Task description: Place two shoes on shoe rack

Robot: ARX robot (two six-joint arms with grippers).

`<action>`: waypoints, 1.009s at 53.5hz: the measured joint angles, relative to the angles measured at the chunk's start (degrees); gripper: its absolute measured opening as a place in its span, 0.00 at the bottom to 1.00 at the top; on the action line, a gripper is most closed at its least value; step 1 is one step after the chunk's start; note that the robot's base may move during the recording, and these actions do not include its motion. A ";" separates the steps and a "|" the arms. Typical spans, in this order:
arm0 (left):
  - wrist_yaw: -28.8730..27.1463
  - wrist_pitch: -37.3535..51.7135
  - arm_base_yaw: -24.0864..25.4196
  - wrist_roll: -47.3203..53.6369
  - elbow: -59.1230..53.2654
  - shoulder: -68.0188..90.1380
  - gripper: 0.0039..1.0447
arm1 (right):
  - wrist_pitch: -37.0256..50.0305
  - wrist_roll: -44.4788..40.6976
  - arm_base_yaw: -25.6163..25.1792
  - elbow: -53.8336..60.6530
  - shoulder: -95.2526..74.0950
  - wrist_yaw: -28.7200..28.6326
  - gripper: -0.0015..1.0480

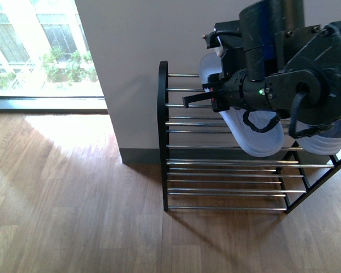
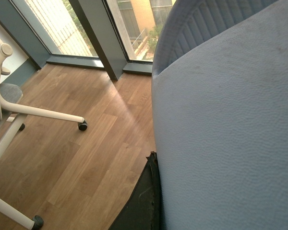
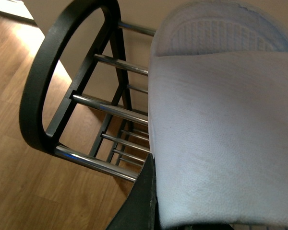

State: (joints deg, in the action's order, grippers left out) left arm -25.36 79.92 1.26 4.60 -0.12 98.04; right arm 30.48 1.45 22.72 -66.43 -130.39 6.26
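No brand or writing can be read anywhere. Two pale slippers, one (image 1: pixel 256 136) beside the other (image 1: pixel 329 139), are in front of the shoe rack (image 1: pixel 227 162) toward its right end. The right gripper (image 1: pixel 200 100) holds one of them; whether its jaws are apart cannot be told.

Shoe rack (image 1: pixel 233 162): black side frames, shiny chrome bars. Shoes at rack: pale bluish-white slides, the left shoe (image 1: pixel 256 133) and right shoe (image 1: pixel 329 139) alike; the sole in the right wrist view shows a ribbed tread pattern. Floor (image 1: pixel 68 205): warm brown wood planks. Wall (image 1: pixel 142 57): off-white, grey skirting. Robot arm (image 1: pixel 295 74): black, one green light.
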 joint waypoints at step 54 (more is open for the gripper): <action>0.02 0.00 -0.02 0.00 0.00 0.00 0.02 | -4.17 -6.01 -10.40 -16.52 -13.62 0.92 0.02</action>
State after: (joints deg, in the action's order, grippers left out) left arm -25.34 79.92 1.23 4.60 -0.12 98.04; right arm 26.30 -4.56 12.32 -82.96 -144.00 7.18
